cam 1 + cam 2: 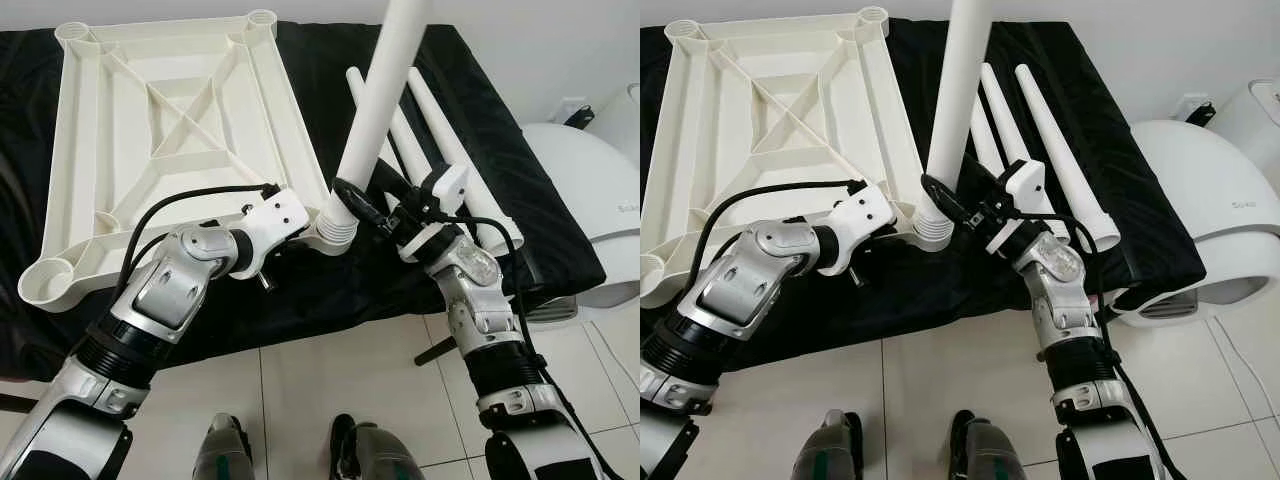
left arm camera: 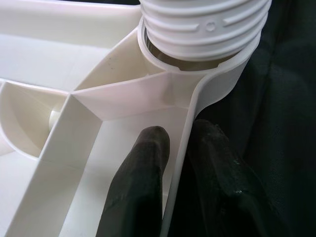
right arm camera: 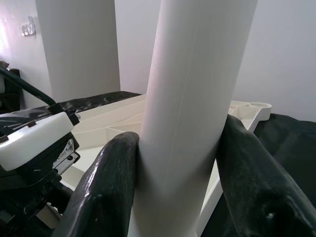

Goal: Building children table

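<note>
The right gripper [image 1: 352, 197] clamps the upright leg [image 1: 385, 95], its threaded end sitting in the tabletop [image 1: 170, 150] corner socket. The left gripper [image 2: 180, 148] pinches the tabletop's rim. If the leg tilts, the thread could cross and jam.

Bright, even indoor light; sharp focus

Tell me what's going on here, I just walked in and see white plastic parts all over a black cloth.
The robot is putting a children's table together. The tabletop lies upside down on the black cloth. The left pincer pinches the tabletop's edge beside a corner socket. The right pincer grips a white leg standing upright with its threaded end at that socket. Spare legs lie to the right on the cloth.
</note>
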Controlling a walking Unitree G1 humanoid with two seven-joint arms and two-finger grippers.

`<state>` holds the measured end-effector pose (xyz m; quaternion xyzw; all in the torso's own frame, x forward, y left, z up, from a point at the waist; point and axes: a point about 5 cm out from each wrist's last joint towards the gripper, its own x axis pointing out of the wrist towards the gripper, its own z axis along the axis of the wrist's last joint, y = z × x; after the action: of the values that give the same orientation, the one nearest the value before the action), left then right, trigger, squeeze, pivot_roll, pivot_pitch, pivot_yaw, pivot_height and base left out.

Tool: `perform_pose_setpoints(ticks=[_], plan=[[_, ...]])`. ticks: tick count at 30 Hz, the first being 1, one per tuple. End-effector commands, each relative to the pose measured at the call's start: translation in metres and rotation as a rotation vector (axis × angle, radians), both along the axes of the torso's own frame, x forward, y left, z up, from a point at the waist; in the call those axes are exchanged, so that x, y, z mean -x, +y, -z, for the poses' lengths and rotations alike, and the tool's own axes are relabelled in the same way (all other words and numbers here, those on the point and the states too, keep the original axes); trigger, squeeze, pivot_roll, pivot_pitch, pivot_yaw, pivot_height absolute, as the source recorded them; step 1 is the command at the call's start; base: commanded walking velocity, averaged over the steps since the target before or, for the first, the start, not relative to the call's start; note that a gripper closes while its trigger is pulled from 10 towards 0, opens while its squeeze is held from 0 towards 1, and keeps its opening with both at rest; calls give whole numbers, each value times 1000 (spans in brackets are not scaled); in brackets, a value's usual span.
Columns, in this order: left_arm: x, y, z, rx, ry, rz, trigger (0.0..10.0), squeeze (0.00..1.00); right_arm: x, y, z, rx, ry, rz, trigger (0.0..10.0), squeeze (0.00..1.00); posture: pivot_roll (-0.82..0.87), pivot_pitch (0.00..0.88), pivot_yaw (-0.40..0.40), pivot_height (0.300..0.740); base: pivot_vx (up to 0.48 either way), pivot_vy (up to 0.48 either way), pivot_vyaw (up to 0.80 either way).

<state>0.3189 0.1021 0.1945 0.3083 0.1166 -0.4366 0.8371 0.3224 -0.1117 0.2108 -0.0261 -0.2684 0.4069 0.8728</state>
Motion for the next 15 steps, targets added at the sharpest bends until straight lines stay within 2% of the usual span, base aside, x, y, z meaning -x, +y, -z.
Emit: perform_pose_setpoints(ticks=[1, 15], plan=[[5, 3, 16, -35, 95, 25, 10000, 0, 1, -5, 15, 49, 46, 22, 10000, 0, 94, 203, -45, 740, 0, 0, 0], [4, 1, 12, -25, 86, 23, 10000, 0, 6, 5, 20, 110, 16, -13, 10000, 0, 92, 211, -48, 740, 0, 0, 0]])
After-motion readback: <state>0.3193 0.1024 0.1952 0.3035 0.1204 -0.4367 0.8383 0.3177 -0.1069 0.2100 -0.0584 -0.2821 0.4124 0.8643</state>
